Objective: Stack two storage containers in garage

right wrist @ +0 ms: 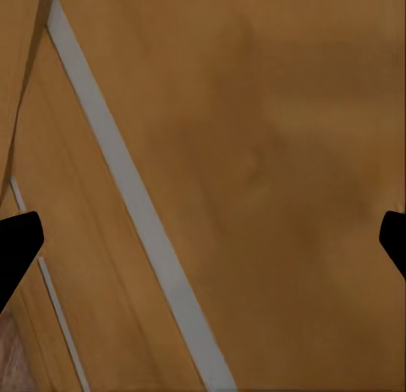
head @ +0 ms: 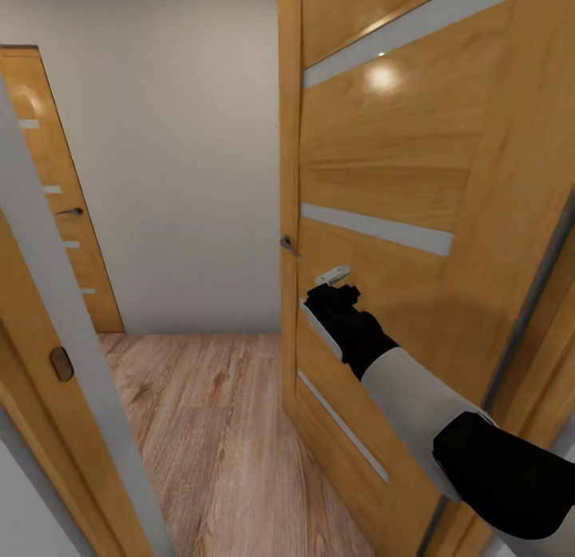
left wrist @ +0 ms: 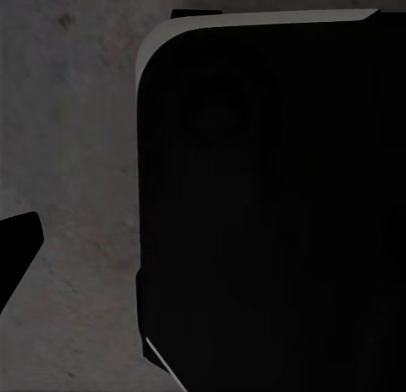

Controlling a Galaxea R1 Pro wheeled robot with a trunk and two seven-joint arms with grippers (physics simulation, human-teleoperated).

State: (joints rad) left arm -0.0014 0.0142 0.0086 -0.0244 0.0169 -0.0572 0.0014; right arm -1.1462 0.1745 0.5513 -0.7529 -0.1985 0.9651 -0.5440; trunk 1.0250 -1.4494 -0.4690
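Right up close at the doorway, the robot's right arm (head: 415,397) is reaching out toward the open wooden door (head: 399,165), with the right gripper (head: 335,289) sitting just beside or maybe touching the door face, a bit below the door handle (head: 288,245). My guess is it's nudging the door wider so the base can squeeze through, not going for the handle itself. From the right wrist view the jaws are spread wide, both dark tips sitting at opposite edges with nothing between them but door panel and one of its pale inlay stripes (right wrist: 127,198).

Left side is murkier. The left wrist view is looking at a big dark rounded-corner shape (left wrist: 271,206) over grey mottled stuff, and just one dark fingertip (left wrist: 17,248) is poking in, so I can't tell if those jaws are spread or closed.

Nearer the robot on the left, the door frame (head: 72,341) is crowding the view. Past that, light wood-plank floor (head: 200,413) is running into a small hallway, ending at a plain white wall (head: 176,141) with a second wooden door (head: 56,197) off to the left.

Neither orange-red bin is anywhere I can spot from here, so it looks like it's just travelling between rooms right now.
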